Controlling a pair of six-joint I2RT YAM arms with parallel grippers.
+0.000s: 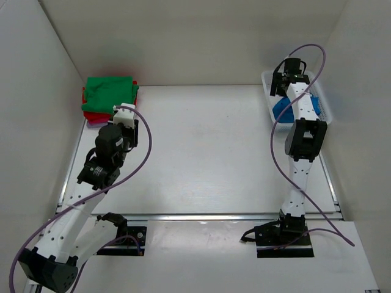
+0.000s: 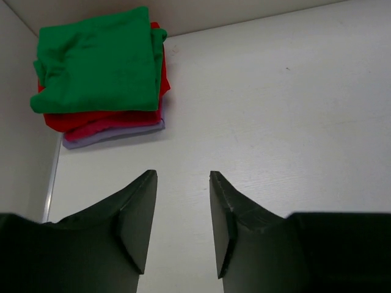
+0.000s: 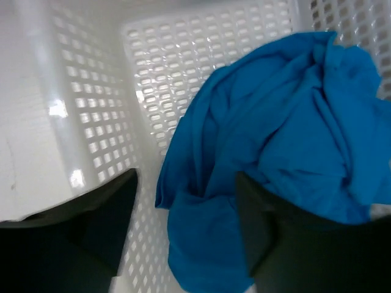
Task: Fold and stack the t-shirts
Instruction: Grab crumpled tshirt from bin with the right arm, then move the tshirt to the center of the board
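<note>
Right pincer [image 3: 186,183], jaws apart, straddles the crumpled bright blue cloth t-shirt [image 3: 293,122] lying inside the white plastic mesh basket [image 3: 183,55]. A deep bite may snag the mesh and lift the basket.

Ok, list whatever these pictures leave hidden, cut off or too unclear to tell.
- Top view: the right arm covers part of the crumpled bright blue cloth t-shirt and the white plastic mesh basket.
- Right wrist view: the blue shirt hides the basket floor beneath it; the bottom edge cuts the shirt off.
- Left wrist view: under the folded green t-shirt, lower layers show only edges, so their count is unclear.
</note>
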